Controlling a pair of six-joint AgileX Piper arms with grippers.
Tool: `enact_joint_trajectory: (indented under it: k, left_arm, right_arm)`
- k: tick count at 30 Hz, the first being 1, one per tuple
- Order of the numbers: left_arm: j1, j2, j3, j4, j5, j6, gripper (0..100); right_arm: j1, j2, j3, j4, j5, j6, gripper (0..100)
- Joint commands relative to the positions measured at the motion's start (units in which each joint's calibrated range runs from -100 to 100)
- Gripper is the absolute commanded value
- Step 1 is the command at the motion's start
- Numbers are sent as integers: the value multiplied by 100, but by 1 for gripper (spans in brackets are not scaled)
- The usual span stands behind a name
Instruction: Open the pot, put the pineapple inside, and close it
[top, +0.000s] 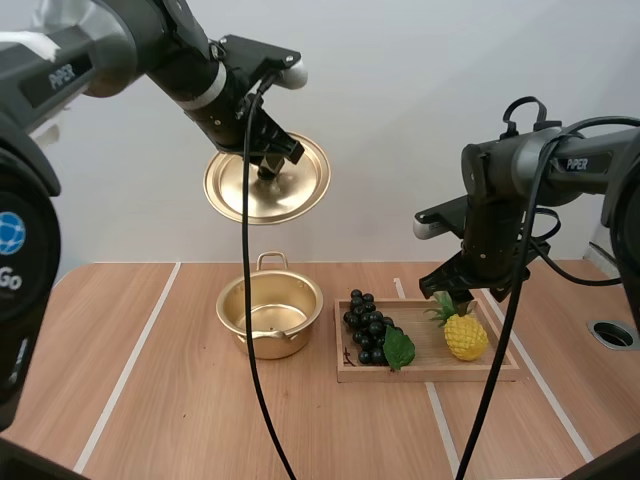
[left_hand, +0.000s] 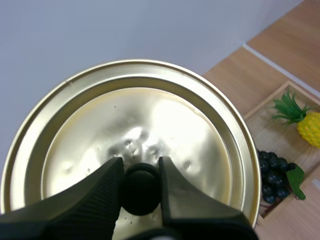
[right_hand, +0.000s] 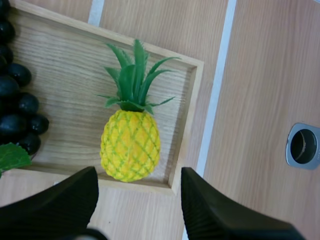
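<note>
You've got one gold pot (top: 270, 318), one matching lid (top: 300, 188), one yellow pineapple (top: 465, 336), one bunch of dark grapes (top: 366, 325) and one wooden tray (top: 430, 372).

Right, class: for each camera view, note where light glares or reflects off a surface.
High view: the golden lid gleams along its rim, and the pot mirrors light inside. Left wrist view: a white glare patch washes out the lid's centre above its black knob. Right wrist view: even light, no glare on the pineapple or the wooden tray.
</note>
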Motion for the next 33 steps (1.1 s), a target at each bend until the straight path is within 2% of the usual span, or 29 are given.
enact_joint_trajectory:
  k: [1,12,17,24,30,33]
  left_arm:
    - [-18,-284,-263,-24,-4,12,0]
    - [-18,-837,-1520,28,-4,22,0]
    - [-18,-928,-2457,298,8,-14,0]
    - [-18,-966,-3675,346,8,-14,0]
    - [-18,-966,-4278,365,61,-5,0]
    - [-18,-966,-4430,375,265,6,0]
  right_arm:
    - [-18,-56,186,-29,-431,-15,83]
    - [-18,-42,683,43,-1724,-4,83]
    - [-18,232,850,43,-2039,29,83]
    - [-18,723,850,26,-2039,63,83]
    - [-18,973,945,-574,-2234,493,83]
    - [-18,1090,950,-635,-2234,572,83]
